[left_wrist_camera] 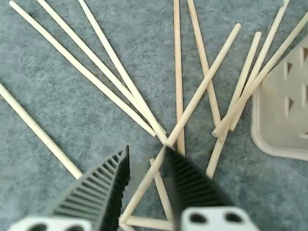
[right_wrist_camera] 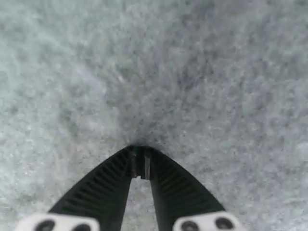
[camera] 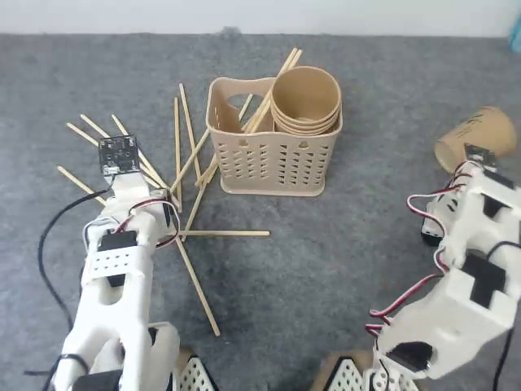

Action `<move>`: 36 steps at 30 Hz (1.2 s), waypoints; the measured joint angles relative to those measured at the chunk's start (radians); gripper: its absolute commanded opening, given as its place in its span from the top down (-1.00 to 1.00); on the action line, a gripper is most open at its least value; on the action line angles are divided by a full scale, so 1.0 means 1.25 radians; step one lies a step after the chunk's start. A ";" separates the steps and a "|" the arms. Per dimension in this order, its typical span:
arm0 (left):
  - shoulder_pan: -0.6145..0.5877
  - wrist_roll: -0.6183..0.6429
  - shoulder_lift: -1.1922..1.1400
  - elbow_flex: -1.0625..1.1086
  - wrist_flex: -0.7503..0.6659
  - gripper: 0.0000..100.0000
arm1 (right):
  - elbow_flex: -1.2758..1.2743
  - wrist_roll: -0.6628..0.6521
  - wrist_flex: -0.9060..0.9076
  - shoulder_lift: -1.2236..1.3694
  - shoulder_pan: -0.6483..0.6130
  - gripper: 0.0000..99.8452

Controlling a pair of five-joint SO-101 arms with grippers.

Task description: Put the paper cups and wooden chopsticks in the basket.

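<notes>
Left gripper sits part open, holding nothing, above the chopsticks. I see the right gripper pinched together, empty, over carpet.

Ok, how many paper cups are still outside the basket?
1. The paper cup lies on its side on the grey carpet, right of the basket. The other cups sit nested in the basket. The arm nearby could hide more.

basket w/ stacked cups + chopsticks inside, loose chopsticks beside it, tipped cup apart
</notes>
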State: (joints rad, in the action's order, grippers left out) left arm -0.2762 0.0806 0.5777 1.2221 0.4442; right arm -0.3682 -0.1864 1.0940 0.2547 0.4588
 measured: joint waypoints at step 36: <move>-0.328 0.275 -0.826 -0.811 0.274 0.67 | -0.358 -0.063 -0.250 -0.291 -0.052 0.98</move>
State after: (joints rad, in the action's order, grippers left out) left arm -0.6859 0.4242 -0.4549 0.2079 0.7864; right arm -0.8163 -0.2647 0.7810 -0.1089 0.3943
